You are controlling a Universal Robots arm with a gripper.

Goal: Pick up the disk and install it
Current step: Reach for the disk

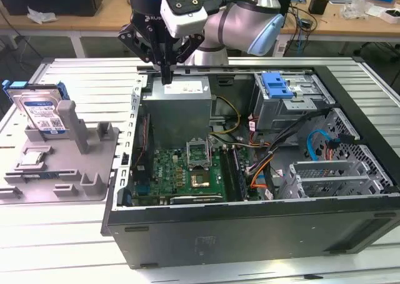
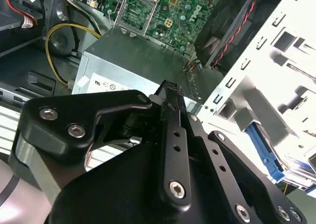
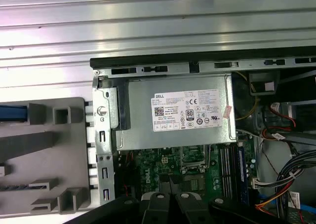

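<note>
Gripper (image 1: 166, 79), jaws seemingly together and empty, hangs over the power supply (image 1: 181, 95), disk (image 1: 42, 112) well apart on grey stand (image 1: 62, 168)

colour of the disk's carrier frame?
Blue; the disk shows best in the exterior view.

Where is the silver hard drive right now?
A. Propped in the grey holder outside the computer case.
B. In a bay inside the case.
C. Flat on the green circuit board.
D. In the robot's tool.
A: the disk stands propped in the grey holder at the exterior view's left, outside the computer case, while the tool hangs over the power supply.
</note>
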